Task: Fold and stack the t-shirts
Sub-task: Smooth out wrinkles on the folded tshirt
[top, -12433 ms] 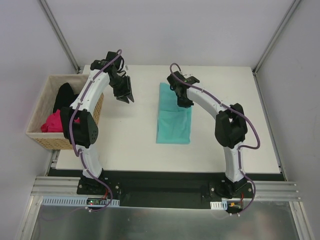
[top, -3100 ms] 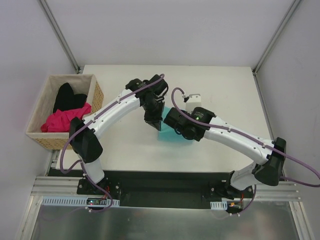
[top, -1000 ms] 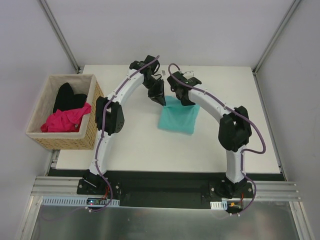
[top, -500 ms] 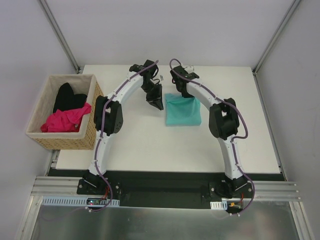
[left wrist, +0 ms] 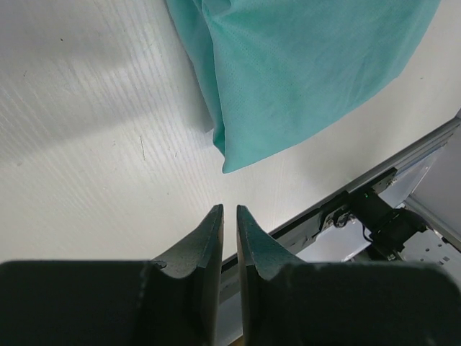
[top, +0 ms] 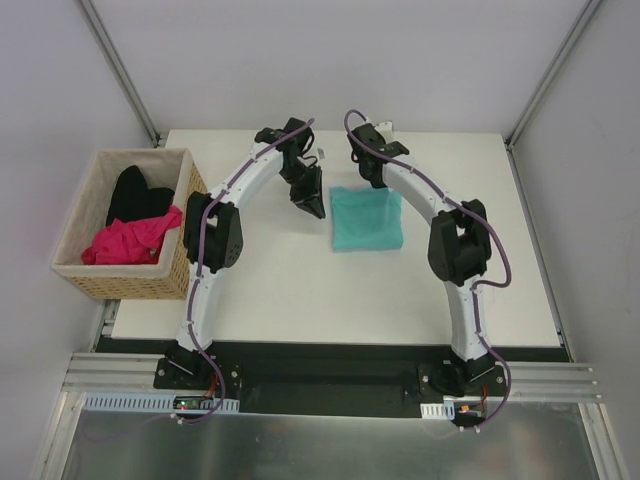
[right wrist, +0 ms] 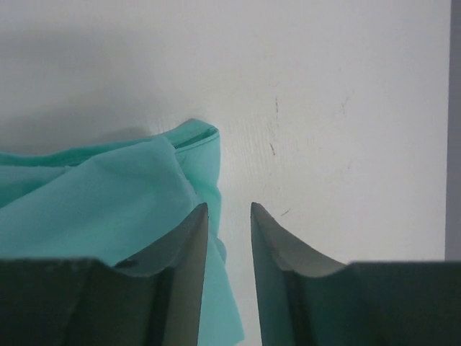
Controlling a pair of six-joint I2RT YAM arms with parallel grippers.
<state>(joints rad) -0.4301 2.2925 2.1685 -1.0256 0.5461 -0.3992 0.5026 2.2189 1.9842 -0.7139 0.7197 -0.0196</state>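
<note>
Top external view shows the teal t-shirt (top: pixel 367 218) as a small, almost square pad on the white table (top: pixel 260 290). A short while ago it was a long strip, so it has had one more fold. A second ago both hands were at its far edge. Now our left hand (top: pixel 313 207) has let go and hangs just off the shirt's left side, while our right hand (top: pixel 375 183) sits over the far edge. In the left wrist view the left hand (left wrist: pixel 229 211) has its fingers almost together with nothing in them, and a folded corner of the teal t-shirt (left wrist: pixel 302 65) lies just ahead of them. In the right wrist view the right hand (right wrist: pixel 228 209) has its fingers a little apart and holds nothing; the teal t-shirt (right wrist: pixel 108 194) lies under and beside its left finger. We think this shirt is done. The pink t-shirt (top: pixel 130 243) and black t-shirt (top: pixel 135 195) still lie bunched up in the basket (top: pixel 70 268), far out past our left hand. The teal cloth looks thin and soft, with a stitched hem at one corner. The table is hard and has fine lines. The basket is woven.
</note>
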